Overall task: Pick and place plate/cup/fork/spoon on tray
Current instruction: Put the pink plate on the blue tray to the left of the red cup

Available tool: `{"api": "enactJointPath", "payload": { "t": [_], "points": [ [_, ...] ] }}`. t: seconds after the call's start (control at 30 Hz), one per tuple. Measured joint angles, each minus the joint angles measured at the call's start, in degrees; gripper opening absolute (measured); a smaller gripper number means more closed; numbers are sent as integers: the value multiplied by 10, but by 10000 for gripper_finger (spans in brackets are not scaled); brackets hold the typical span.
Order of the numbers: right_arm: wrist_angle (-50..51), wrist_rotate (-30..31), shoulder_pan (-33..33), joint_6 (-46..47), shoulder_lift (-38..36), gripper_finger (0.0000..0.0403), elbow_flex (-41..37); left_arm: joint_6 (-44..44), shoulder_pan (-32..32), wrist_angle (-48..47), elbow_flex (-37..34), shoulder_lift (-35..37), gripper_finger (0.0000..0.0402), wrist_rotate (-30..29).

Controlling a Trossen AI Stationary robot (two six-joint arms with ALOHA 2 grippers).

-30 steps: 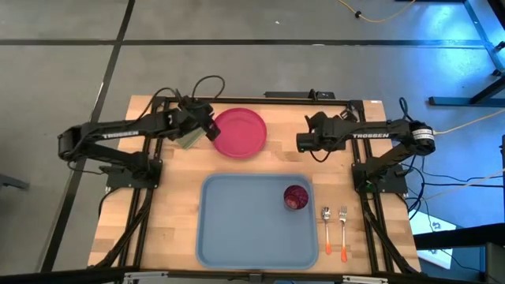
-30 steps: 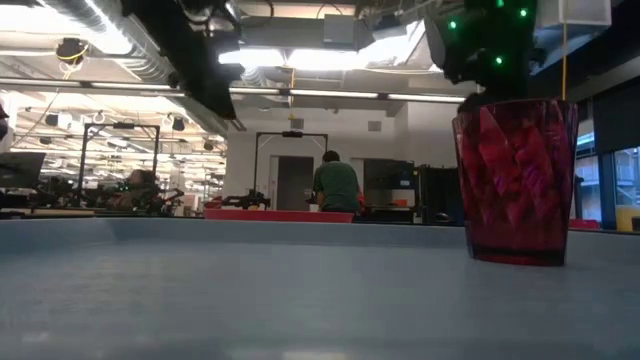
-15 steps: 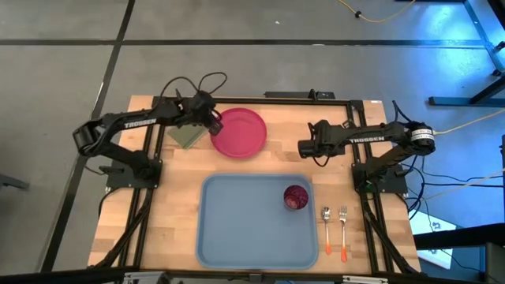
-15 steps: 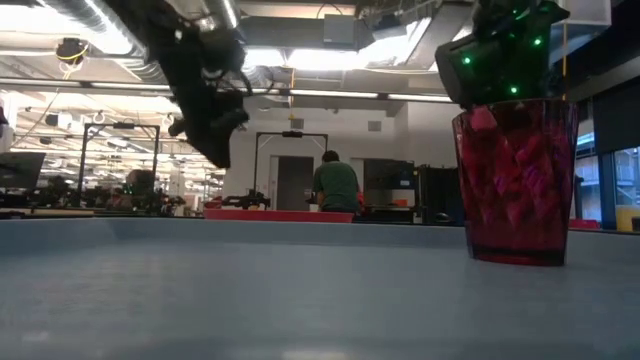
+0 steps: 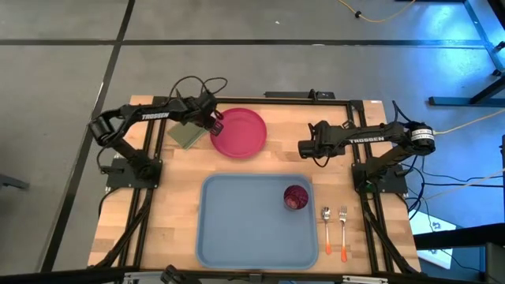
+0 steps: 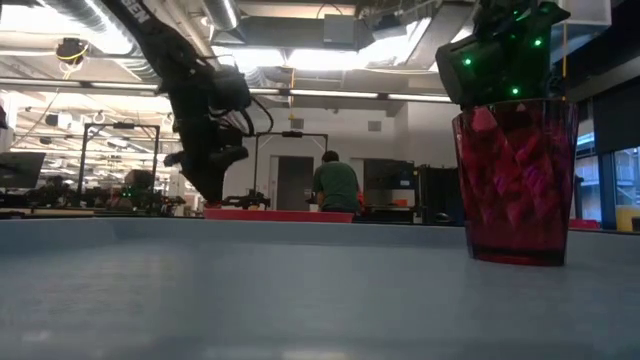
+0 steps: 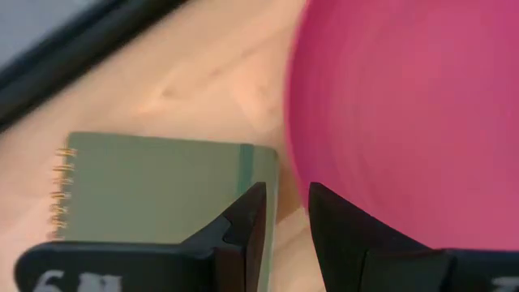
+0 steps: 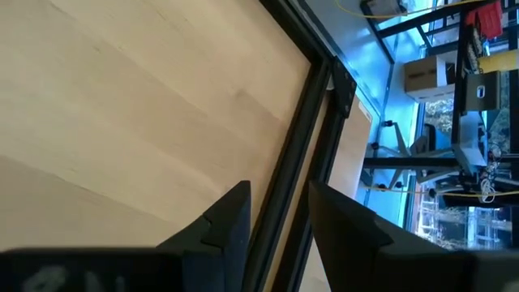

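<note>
Left gripper (image 7: 282, 212), fingers narrowly parted and holding nothing, hovers at the round, flat magenta plate (image 7: 405, 113) rim.

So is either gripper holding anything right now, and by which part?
Nothing is held. The left gripper hangs nearly shut, empty, at the plate rim; the right gripper is empty too.

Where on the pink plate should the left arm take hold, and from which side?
Best at the plate's rim on its left edge, next to the green notepad, where the left gripper already hovers. The plate lies flat on the table, so only its thin raised edge probably gives the fingers purchase, one above and one beneath.
</note>
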State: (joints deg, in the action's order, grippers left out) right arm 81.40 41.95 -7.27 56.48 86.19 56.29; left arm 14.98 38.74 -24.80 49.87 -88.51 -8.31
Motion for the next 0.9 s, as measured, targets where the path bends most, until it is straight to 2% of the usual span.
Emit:
{"api": "enactJointPath", "payload": {
  "t": [0.23,0.53,0.63,0.8,0.9],
  "points": [
    [0,0,0,-2,0,132,0,29,-14,0,0,-35,88,2],
    [0,0,0,-2,0,132,0,27,-35,2,0,-58,84,0],
    [0,0,0,-4,0,132,0,22,-42,8,0,-58,67,-7],
    [0,0,0,-2,0,132,0,1,-47,29,0,-58,13,-18],
    [0,0,0,-2,0,132,0,-7,-47,54,0,-58,9,-21]
  ]
}}
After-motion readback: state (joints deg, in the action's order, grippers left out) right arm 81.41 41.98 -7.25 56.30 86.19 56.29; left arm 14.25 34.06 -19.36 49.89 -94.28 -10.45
